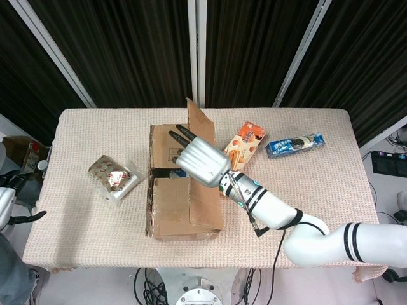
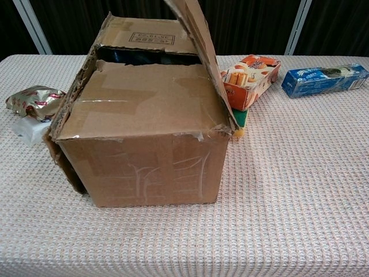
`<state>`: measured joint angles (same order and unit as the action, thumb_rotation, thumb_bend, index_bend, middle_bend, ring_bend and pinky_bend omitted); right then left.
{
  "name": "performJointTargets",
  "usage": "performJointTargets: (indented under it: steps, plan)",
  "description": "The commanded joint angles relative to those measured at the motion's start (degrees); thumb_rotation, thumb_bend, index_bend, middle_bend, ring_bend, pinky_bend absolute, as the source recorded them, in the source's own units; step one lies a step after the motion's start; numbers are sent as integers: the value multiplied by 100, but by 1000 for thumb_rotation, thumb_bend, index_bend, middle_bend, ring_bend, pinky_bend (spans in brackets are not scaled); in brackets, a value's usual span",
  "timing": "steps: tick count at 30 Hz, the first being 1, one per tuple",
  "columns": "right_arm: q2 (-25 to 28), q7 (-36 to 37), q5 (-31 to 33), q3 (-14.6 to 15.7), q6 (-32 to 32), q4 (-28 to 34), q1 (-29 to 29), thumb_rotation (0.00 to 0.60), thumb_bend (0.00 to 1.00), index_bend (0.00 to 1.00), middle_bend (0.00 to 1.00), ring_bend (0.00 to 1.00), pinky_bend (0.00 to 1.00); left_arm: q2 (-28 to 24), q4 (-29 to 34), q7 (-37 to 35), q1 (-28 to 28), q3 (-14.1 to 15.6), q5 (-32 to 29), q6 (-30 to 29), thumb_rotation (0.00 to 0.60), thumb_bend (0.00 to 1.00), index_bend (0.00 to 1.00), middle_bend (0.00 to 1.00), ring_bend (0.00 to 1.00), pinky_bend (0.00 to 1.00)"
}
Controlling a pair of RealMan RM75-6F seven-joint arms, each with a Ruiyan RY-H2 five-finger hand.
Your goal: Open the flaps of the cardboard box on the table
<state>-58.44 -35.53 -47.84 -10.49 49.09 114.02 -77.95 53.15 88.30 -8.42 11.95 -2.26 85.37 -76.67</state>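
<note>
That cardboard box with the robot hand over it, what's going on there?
The robot is opening the cardboard box on the table. Its right hand is at the long right flap, which stands nearly upright. The two shorter inner flaps lie flat, with a dark gap between them. The left hand waits off the table's edge. Snack packs lie nearby, untouched.
</note>
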Motion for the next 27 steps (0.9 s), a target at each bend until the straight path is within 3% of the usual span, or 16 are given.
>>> performJointTargets:
  steps: [1,13,27]
  plan:
    - [319,73,-106,3,27,249,166,600,1000,576,534,70,0,-6,22,14,18,2,0,31,457,49,194,274,163,235]
    - [1158,436,-566,92,131,704,840,600,1000,584,534,75,0,-3,105,76,95,6,38,130,458,49,193,274,164,235]
    - [1640,994,-1304,420,-29,609,1796,600,1000,524,425,45,0,6,239,278,195,-10,29,242,456,50,193,273,164,235]
